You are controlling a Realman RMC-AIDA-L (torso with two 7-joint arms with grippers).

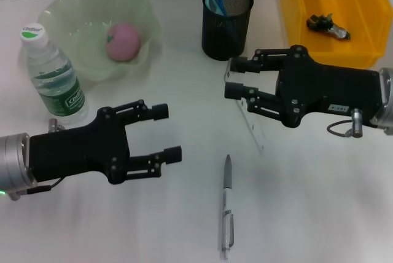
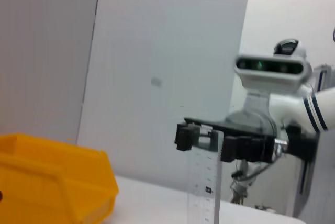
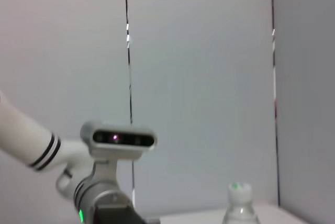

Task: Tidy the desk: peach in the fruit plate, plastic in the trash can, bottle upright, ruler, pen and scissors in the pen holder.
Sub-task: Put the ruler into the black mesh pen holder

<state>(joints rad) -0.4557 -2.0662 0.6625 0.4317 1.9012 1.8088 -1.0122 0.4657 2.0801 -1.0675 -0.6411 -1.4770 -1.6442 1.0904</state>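
Note:
My right gripper (image 1: 234, 78) hovers right of centre, just in front of the black mesh pen holder (image 1: 227, 20), shut on the clear ruler (image 1: 252, 121). The ruler hangs down from its fingers toward the table and also shows as the clear ruler (image 2: 204, 182) in the left wrist view. Blue scissors (image 1: 215, 0) stand in the holder. The silver pen (image 1: 227, 208) lies on the table at the front centre. My left gripper (image 1: 167, 132) is open and empty at the front left. The peach (image 1: 123, 42) sits in the pale green fruit plate (image 1: 67, 11). The bottle (image 1: 52, 72) stands upright beside the plate.
A yellow bin (image 1: 362, 42) stands at the back right with a dark crumpled piece of plastic (image 1: 328, 25) inside. The white tabletop (image 1: 307, 214) extends around the pen.

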